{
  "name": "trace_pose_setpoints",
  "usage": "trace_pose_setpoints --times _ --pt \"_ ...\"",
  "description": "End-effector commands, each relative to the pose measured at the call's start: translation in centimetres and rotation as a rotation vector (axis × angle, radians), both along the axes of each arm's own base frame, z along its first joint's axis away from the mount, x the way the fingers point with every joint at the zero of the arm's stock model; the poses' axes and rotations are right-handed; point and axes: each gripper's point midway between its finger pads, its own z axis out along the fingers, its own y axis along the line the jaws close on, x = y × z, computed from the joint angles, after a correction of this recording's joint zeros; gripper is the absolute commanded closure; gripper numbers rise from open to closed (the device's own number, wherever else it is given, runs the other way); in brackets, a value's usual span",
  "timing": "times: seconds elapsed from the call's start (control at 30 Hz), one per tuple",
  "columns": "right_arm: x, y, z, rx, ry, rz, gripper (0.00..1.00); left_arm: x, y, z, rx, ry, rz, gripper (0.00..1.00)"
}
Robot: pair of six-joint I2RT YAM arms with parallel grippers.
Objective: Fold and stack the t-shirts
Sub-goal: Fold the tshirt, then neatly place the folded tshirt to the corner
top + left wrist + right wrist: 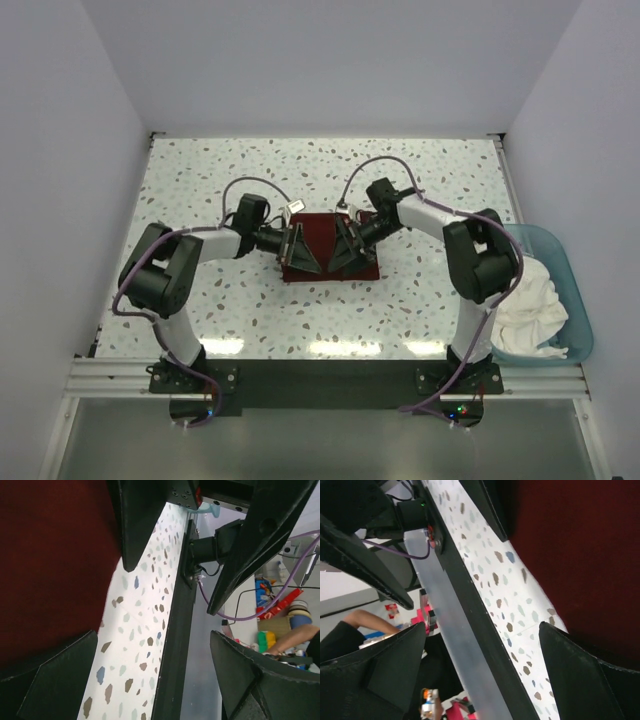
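Observation:
The maroon t-shirt (322, 232) lies folded into a small rectangle at the middle of the table. Both grippers sit low over it, facing each other. My left gripper (302, 250) is open over its left half, and my right gripper (346, 250) is open over its right half. In the left wrist view the maroon cloth (50, 555) fills the left side, and my left gripper (155, 675) is wide open and holds nothing. In the right wrist view the cloth (580, 545) fills the right side, and my right gripper (480, 670) is wide open and empty. The white t-shirt (525, 300) lies crumpled in the tub.
A light blue plastic tub (578, 290) stands at the right edge of the table beside the right arm. The speckled tabletop (250, 300) ends at a black front rail (320, 375). White walls close in the left, back and right sides.

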Motion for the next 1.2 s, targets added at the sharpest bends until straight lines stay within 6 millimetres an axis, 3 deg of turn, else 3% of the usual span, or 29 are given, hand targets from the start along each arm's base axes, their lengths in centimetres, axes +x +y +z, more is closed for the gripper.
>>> trace_pose_setpoints --times 0.0,0.2,0.37,0.47,0.53,0.63,0.67,0.7,0.73,0.8,0.9,0.93,0.97,1.03,1.07,1.17 --pt "-0.8 -0.7 -2.5 0.004 0.058 0.005 0.01 -0.7 -0.1 -3.1 0.037 0.131 -0.016 0.00" --pt "-0.5 -3.8 -7.8 -0.088 0.124 -0.018 0.01 0.1 2.8 -8.5 0.161 0.246 0.052 0.00" --pt "-1.4 -6.2 -9.2 -0.110 0.174 -0.038 0.01 0.4 5.5 -10.2 0.208 0.259 0.067 0.00" --pt "-1.4 -7.1 -9.1 -0.107 0.177 -0.054 0.01 -0.1 6.6 -9.9 0.204 0.253 0.049 0.00" --pt "-1.5 -7.4 -7.8 -0.103 0.167 -0.049 0.01 0.3 7.0 -8.4 0.180 0.192 0.028 0.00" --pt "-0.6 -6.8 -3.2 -0.040 0.110 -0.037 0.01 1.1 7.3 -4.2 0.133 0.002 -0.036 0.00" --pt "0.1 -6.5 -1.6 -0.027 0.091 -0.050 0.01 1.3 7.2 -3.0 0.129 -0.015 -0.038 0.00" --pt "1.8 -6.0 0.4 -0.003 0.025 -0.062 0.01 3.0 7.0 -0.6 0.111 -0.103 -0.029 0.00" --pt "2.7 -5.7 2.1 0.014 -0.029 -0.072 0.01 3.7 6.8 0.5 0.103 -0.135 -0.024 0.00" --pt "5.5 -5.2 3.9 0.014 -0.148 -0.092 0.01 6.8 6.0 2.8 0.081 -0.213 0.032 0.00" --pt "9.0 -4.4 4.3 0.018 -0.227 -0.142 0.01 11.0 4.5 3.5 0.069 -0.226 0.121 0.00" --pt "9.9 -4.2 4.2 0.020 -0.236 -0.146 0.01 11.8 4.1 3.3 0.079 -0.201 0.142 0.00" --pt "10.8 -3.9 2.8 0.013 -0.192 -0.163 0.01 12.9 3.7 3.1 0.069 -0.232 0.151 0.00" --pt "13.0 -3.2 2.2 0.029 -0.219 -0.170 0.01 14.5 3.0 1.5 0.083 -0.178 0.175 0.00" --pt "14.1 -2.9 0.4 0.026 -0.210 -0.169 0.01 15.7 2.6 0.4 0.069 -0.186 0.186 0.00" --pt "15.6 -3.0 -2.2 0.010 -0.194 -0.177 0.01 17.0 2.4 -1.5 0.069 -0.133 0.206 0.00"
